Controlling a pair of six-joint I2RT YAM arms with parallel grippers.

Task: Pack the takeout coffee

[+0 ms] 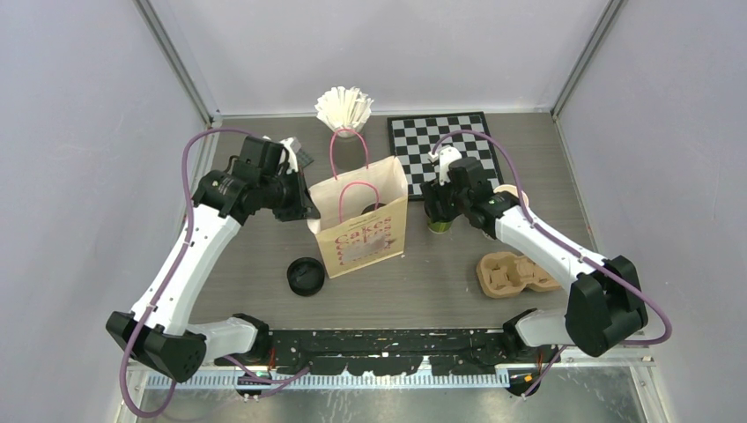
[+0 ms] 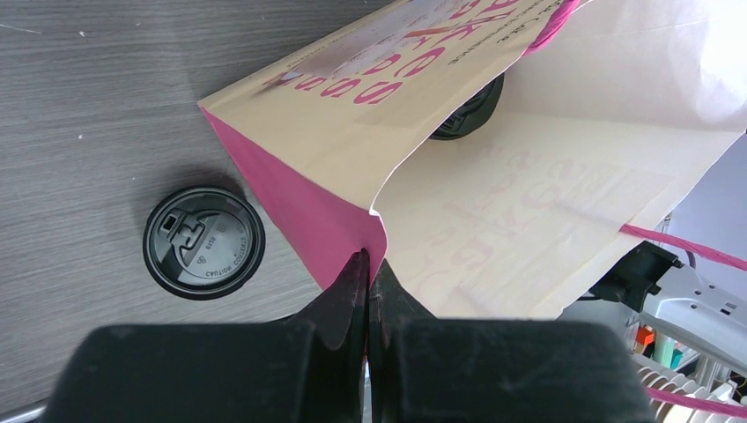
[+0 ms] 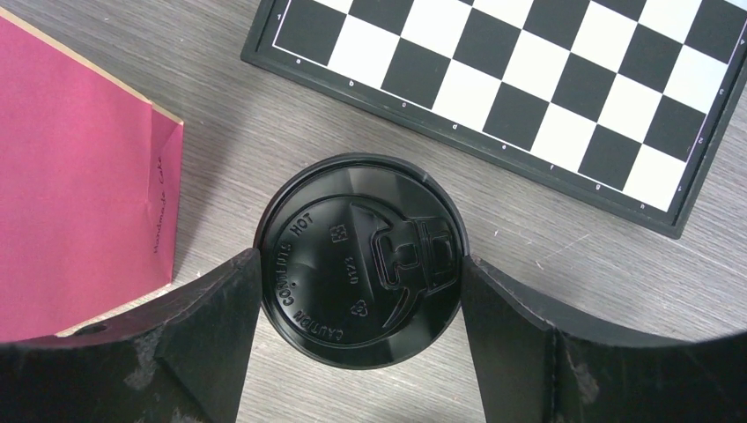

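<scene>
left jaws clamped shut on rim of paper bag [image 1: 361, 225], pinching pink side fold, bag upright mid surface

right jaws wide round takeout coffee [image 3: 357, 260], pads [image 3: 211, 326] pressed on lid rim both sides, cup standing on surface between bag and chessboard [image 1: 445, 141]

loose cup [image 1: 305, 276] lid front-left of bag, plus dark lid [image 2: 465, 113] showing inside bag

The coffee cup lid [image 3: 361, 264] is glossy black plastic; the bag [image 1: 370, 236] matt cream paper; the carrier [image 1: 511, 273] rough brown pulp.
</scene>
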